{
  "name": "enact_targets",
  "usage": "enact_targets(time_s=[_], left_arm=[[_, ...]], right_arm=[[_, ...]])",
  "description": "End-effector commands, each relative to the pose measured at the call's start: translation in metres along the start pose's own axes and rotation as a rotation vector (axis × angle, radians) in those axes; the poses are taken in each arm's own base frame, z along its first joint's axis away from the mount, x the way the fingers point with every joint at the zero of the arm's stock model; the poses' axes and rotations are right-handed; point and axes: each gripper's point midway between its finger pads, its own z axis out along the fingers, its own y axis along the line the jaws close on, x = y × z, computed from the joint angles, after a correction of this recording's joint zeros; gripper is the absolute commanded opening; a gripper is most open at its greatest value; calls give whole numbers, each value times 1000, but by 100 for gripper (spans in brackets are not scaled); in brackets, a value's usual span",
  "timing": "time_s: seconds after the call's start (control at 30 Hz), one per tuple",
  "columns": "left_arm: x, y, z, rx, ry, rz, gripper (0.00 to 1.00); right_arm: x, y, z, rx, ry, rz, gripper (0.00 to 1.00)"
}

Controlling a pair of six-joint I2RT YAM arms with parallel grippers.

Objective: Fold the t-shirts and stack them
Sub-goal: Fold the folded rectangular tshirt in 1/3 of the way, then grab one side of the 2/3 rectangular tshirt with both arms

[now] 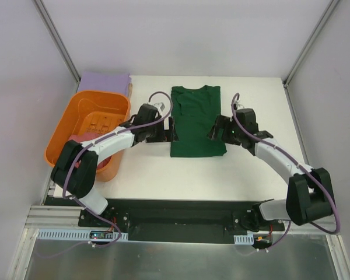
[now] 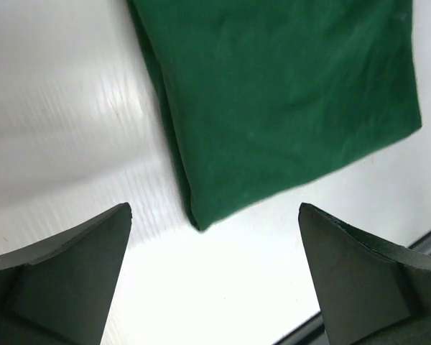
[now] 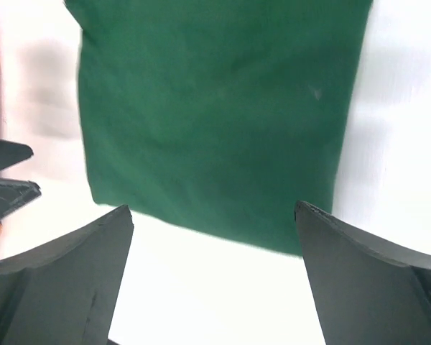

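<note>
The dark green t-shirt (image 1: 196, 119) lies flat in the middle of the table, folded into a long narrow rectangle with the collar at the far end. My left gripper (image 1: 166, 130) is open and empty at the shirt's left edge near the front corner. In the left wrist view (image 2: 215, 208) that corner of the shirt (image 2: 273, 93) lies between its fingers. My right gripper (image 1: 216, 130) is open and empty at the shirt's right edge. In the right wrist view (image 3: 213, 208) the shirt's front hem (image 3: 215, 108) lies just ahead of it. The pinkish-red shirt (image 1: 77, 140) is in the basket. The lavender shirt (image 1: 105, 81) lies folded at the back left.
The orange plastic basket (image 1: 99, 94) stands at the left edge of the table, partly under my left arm. White walls and metal posts close off the back and sides. The black base rail runs along the near edge.
</note>
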Motion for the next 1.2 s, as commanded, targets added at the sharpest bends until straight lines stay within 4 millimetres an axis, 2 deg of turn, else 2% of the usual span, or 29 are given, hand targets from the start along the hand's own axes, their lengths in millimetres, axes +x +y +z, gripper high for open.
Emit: enact_targets(time_s=[0.0, 0.13, 0.3, 0.53, 0.6, 0.77, 0.9, 1.03, 1.1, 1.13, 1.17], left_arm=[[36, -9, -2, 60, 53, -76, 99], [49, -5, 6, 59, 80, -109, 94], [63, 0, 18, 43, 134, -161, 81], [73, 1, 35, 19, 167, -184, 59], [74, 4, 38, 5, 167, -183, 55], [75, 11, 46, -32, 163, -191, 47], [77, 16, 52, -52, 171, -196, 39], [79, 20, 59, -69, 180, -197, 26], [81, 23, 60, -80, 186, -193, 13], [82, 26, 60, -87, 186, -190, 0], [83, 26, 59, -91, 187, -187, 0]], right_arm=[[38, -19, -11, 40, 37, 15, 96], [63, -46, -16, 139, 38, 121, 96], [80, -55, -11, 145, 50, 250, 99], [84, -67, 7, 178, 66, 311, 76], [90, -69, 10, 181, 87, 325, 70], [93, -71, 20, 176, 93, 334, 62], [99, -73, 23, 183, 116, 340, 51], [107, -76, 22, 190, 130, 353, 45], [110, -77, 20, 194, 133, 359, 45], [112, -78, 19, 198, 134, 360, 45], [114, -79, 17, 203, 137, 359, 45]])
